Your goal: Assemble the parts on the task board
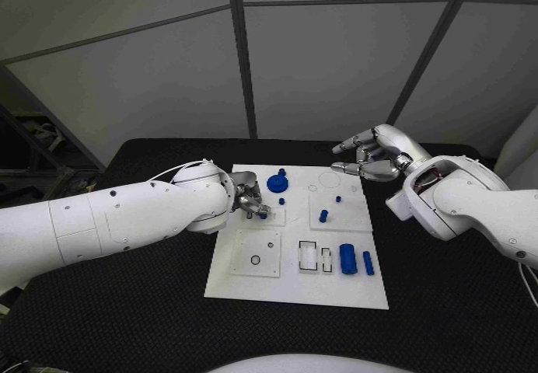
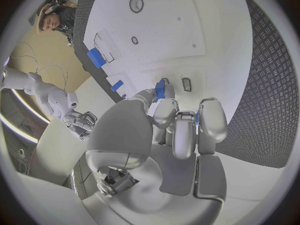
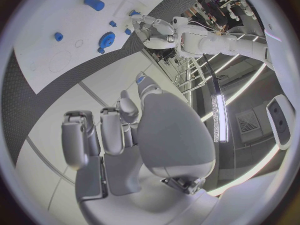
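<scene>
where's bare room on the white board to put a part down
Free: the near strip of the white task board, below the rectangular slots. Crowded: the far half, around the blue gear, small blue pegs and the left hand.

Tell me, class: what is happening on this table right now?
A two-armed robot is assembling small blue parts on a white task board. The left robot hand pinches a small blue part over the board's left side. The right robot hand hangs beyond the far edge, holding nothing. A blue gear and two blue cylinders lie on the board.
</scene>
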Controlling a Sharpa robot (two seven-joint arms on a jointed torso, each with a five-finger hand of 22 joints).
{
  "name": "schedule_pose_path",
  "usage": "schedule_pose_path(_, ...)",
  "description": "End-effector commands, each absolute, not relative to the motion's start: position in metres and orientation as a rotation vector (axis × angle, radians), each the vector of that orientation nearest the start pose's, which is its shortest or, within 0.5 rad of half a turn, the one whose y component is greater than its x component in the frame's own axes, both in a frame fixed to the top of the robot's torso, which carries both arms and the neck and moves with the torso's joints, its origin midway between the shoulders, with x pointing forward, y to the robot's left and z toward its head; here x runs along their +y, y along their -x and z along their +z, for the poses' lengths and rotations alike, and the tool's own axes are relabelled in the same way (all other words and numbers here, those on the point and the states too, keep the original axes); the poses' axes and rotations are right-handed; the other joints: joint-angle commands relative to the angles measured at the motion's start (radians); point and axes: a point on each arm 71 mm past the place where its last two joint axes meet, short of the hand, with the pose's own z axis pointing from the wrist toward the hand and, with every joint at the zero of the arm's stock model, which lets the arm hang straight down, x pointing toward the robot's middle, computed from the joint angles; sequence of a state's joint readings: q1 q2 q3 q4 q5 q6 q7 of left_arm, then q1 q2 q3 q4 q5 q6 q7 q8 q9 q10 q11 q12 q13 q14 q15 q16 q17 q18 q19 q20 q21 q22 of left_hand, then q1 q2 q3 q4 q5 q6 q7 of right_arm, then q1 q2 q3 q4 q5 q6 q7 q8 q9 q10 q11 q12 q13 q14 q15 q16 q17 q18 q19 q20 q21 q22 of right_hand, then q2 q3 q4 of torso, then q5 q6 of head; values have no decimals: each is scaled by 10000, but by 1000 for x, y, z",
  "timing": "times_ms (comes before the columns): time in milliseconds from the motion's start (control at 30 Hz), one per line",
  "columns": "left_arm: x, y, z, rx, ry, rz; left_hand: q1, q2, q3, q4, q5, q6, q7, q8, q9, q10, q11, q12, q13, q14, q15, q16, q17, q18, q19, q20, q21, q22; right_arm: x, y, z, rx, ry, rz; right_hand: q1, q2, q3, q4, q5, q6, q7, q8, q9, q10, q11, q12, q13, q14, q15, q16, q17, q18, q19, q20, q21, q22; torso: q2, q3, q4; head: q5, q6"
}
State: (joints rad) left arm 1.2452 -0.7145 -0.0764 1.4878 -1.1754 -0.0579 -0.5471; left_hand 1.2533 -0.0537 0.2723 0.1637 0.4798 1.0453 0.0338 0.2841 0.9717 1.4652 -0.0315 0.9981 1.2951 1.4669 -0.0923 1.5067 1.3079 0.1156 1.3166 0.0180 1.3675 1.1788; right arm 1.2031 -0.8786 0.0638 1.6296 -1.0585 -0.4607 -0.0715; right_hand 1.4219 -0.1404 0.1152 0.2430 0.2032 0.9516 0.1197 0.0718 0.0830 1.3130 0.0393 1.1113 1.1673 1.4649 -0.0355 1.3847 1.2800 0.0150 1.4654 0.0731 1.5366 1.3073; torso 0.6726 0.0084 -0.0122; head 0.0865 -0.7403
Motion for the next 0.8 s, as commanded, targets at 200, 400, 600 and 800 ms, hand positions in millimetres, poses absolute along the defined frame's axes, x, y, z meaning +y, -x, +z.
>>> schedule_pose_path(200,167,-492,-208,21204,1275,-3838,-44,49,2184,-2138,16,45,3,-23,10,498,-94,52,10,827,-46,36,1662,-306,78,-11,69,14,-195,-482,-130,15256,-2695,9364,-56,-20,7,59,27,50,21,-45,-14,54,-26,27,-5,392,-34,-20,1,-32,783,-9,-40,2252,7,1,3,1,-24)
schedule_pose_path(400,168,-492,-210,21361,1217,-3704,-51,48,2197,-2149,14,51,3,-24,19,498,-94,26,1,824,-45,28,1649,-305,74,-10,66,9,-195,-482,-130,15273,-2690,9364,-56,-20,7,59,27,50,21,-45,-14,54,-26,27,-5,392,-34,-20,1,-32,783,-9,-40,2252,4,5,6,5,-45)
schedule_pose_path(600,167,-491,-214,21527,1175,-3631,-53,47,2200,-2152,13,52,3,-24,21,496,-94,-7,-13,823,-45,24,1643,-303,70,-10,62,3,-194,-482,-131,15299,-2673,9377,-56,-20,7,59,27,50,21,-45,-14,54,-26,27,-5,392,-34,-20,1,-32,783,-9,-40,2252,3,1,-2,-1,-46)
schedule_pose_path(800,167,-490,-218,21693,1133,-3556,-58,47,2208,-2157,12,56,4,-25,27,496,-93,-17,-16,823,-44,25,1644,-303,68,-10,61,0,-194,-482,-131,15322,-2665,9377,-76,-12,3,85,24,60,18,-43,-14,61,-27,38,0,396,-35,-15,13,-34,789,-10,-33,2260,-1,2,9,0,-87)
